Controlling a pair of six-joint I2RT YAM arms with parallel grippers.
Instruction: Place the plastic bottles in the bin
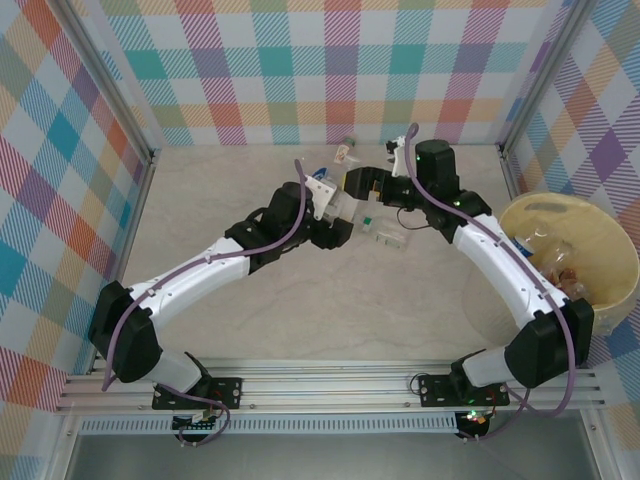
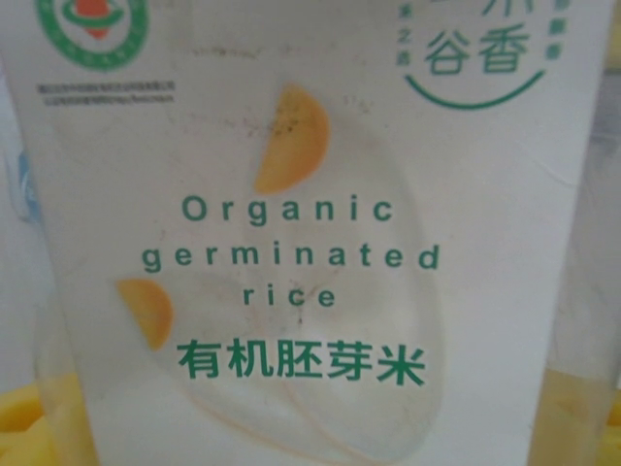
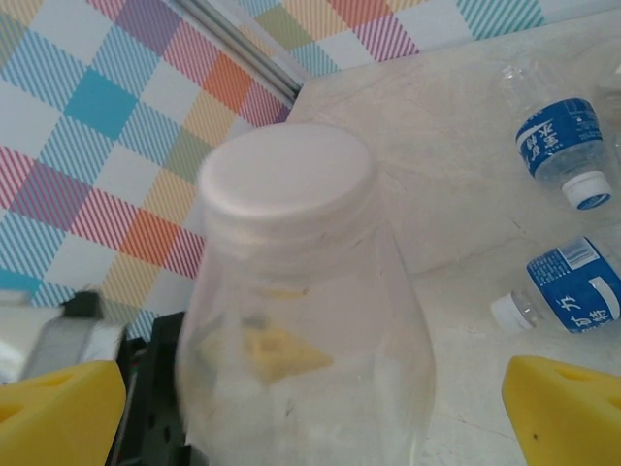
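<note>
The task is partly done. A few bottles (image 1: 545, 245) lie in the bin (image 1: 600, 215) at the table's (image 1: 300, 310) right edge, but others are loose near the far edge: a green-labelled one (image 1: 385, 232), a small one (image 1: 347, 152) and two blue ones (image 3: 558, 136). Toward the middle of the far edge, the left gripper (image 1: 338, 212) appears clamped on the rice bottle (image 2: 291, 243). The right gripper (image 3: 312, 403) stands wide apart around that bottle's cap end, touching nothing. It is not yet binned.
</note>
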